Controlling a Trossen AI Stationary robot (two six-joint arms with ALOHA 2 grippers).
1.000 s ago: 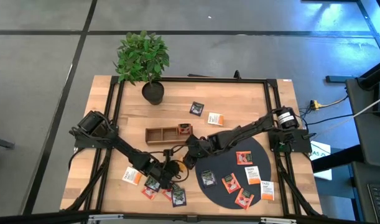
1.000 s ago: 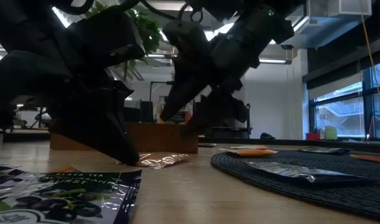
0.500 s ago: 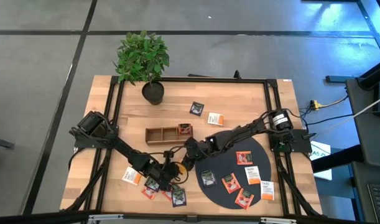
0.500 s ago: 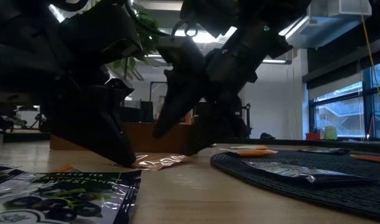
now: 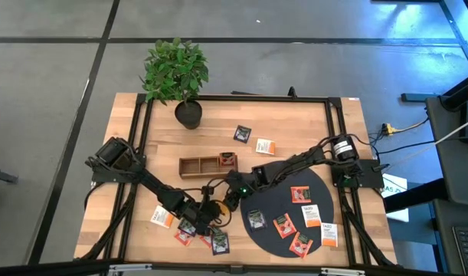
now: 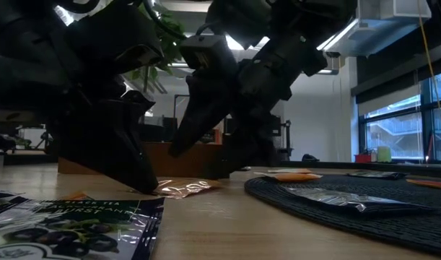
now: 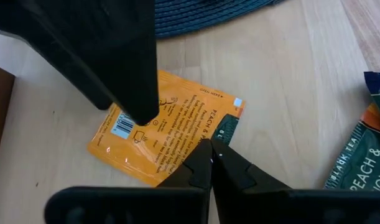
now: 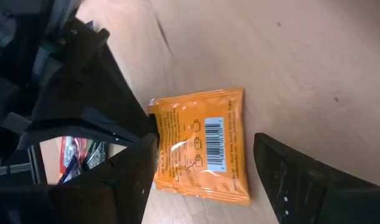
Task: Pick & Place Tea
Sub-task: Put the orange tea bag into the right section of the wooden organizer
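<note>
An orange tea sachet [image 7: 165,134] lies flat on the wood between both grippers, just left of the black mat; in the right wrist view the sachet [image 8: 202,146] shows its barcode side. My left gripper [image 7: 209,149] is shut at the sachet's edge, and sits near the table's near edge [image 5: 209,212]. My right gripper [image 8: 205,140] is open over the sachet with one finger on each side; seen from above it [image 5: 227,198] is just right of the left one. Its fingers hang low in the low view [image 6: 206,144]. My left gripper has its shut fingertips [image 7: 205,152] on the sachet's edge [image 7: 199,142], coming slanting from above. The sachet stays flat on the table. Whether the edge is pinched or only pressed, I cannot tell. My right gripper: one finger [image 7: 137,106] overlaps the sachet, but I cannot tell whether it touches.
The wooden tray [image 5: 195,165] lies beyond the grippers, a sachet in its right compartment. The black mat [image 5: 325,192] on the right carries several sachets. More sachets lie by the near edge [image 5: 186,230] and toward the far side [image 5: 265,146]. A potted plant [image 5: 180,77] stands far left.
My right gripper has moved toward the table's near edge and come down over the orange sachet, staying open. The sachet has not shifted.
</note>
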